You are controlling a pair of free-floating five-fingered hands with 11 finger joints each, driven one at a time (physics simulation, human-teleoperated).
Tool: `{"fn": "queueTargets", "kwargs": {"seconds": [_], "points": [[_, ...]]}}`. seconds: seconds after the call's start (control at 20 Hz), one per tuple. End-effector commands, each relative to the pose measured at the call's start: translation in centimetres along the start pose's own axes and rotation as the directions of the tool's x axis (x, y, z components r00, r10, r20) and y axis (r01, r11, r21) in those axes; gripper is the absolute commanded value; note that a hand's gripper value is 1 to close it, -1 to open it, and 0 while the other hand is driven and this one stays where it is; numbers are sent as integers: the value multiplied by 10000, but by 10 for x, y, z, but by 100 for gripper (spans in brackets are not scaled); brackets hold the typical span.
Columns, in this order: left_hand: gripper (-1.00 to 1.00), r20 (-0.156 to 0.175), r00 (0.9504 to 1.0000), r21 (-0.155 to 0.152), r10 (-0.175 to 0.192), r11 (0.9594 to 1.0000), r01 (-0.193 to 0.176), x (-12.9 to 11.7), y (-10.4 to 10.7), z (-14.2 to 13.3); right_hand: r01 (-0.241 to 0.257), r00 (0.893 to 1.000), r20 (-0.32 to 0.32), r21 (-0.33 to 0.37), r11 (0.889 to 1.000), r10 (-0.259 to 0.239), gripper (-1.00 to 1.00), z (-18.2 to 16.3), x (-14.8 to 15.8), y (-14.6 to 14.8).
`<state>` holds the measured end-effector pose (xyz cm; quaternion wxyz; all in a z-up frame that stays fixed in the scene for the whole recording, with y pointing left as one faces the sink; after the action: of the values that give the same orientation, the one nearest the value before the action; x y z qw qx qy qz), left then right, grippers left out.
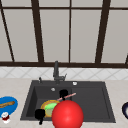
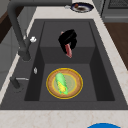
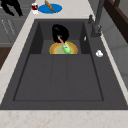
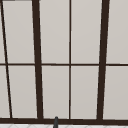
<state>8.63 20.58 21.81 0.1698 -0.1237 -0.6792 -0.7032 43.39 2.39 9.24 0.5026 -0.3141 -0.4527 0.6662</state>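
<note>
Black against the dark sink, the right hand hangs over the basin with its fingers curled round a thin pink stick, which slants out to the right in the front view. From the left side the same hand shows above the sink's middle step, the stick pointing down from it. On the sink floor, below and left of that hand, lies a yellow-rimmed brown plate carrying a green and yellow corn cob. The left hand floats at the sink's front edge, left of the plate; whether its fingers are spread or closed cannot be told. A big red ball sits in front of the sink. The faucet rises behind the sink, and a blue plate rests on the surface to its left.
</note>
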Motion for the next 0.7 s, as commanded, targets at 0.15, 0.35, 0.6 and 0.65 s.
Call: {"fn": "queueTargets", "kwargs": {"seconds": [0.15,0.35,0.6,0.65], "points": [[0,0,10000,0,0,10000,0,0,0,0,358,9991,-242,-112,9993,-361,100,27,-34,-7],[0,0,10000,0,0,10000,0,0,0,0,362,9989,-288,-130,9993,-366,100,41,-54,-8],[0,0,10000,0,0,10000,0,0,0,0,370,9987,-338,-148,9992,-375,100,57,-80,-7],[0,0,10000,0,0,10000,0,0,0,0,364,9987,-345,-146,9992,-369,100,60,-85,-7]]}}
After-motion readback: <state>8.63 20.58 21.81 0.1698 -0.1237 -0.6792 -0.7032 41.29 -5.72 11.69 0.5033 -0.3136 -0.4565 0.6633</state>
